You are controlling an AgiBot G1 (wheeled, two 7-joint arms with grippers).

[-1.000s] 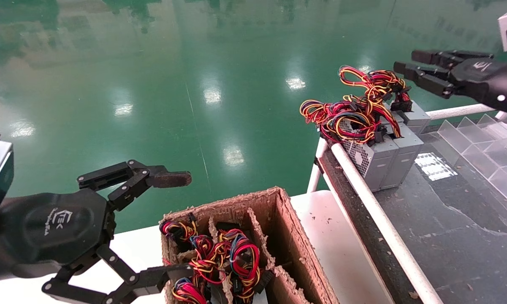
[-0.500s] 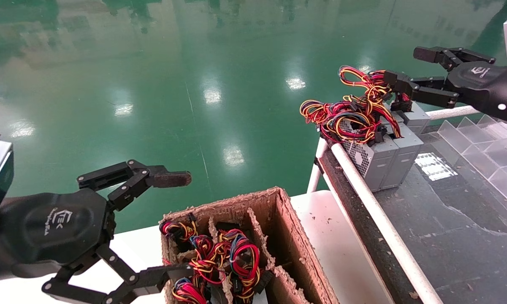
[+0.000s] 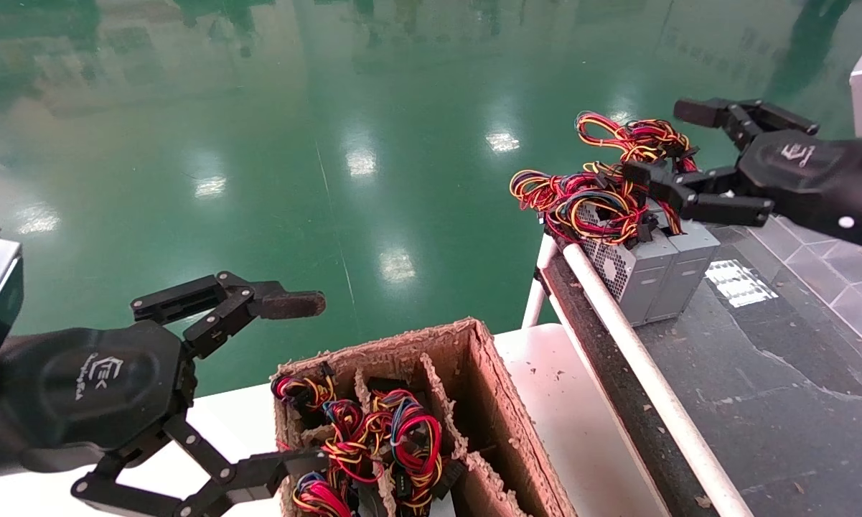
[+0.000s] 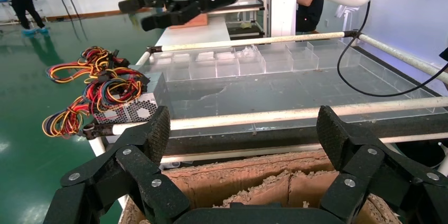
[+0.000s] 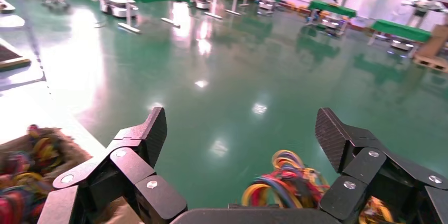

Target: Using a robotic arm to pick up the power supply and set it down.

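The right gripper [image 3: 664, 143], fingers spread and holding nothing, hangs just above the power supply [image 3: 635, 262] wires. The left gripper [image 3: 298, 380], also spread wide, is parked well apart from it.

A dark work surface [image 3: 761, 373] with a white tube rail [image 3: 639, 373] along its edge carries the grey power supplies [image 3: 653, 266], standing side by side at its 11 o'clock corner. At 8 o'clock from them, a white table [image 3: 581, 424] carries an open cardboard box [image 3: 488, 402] holding wire bundles.
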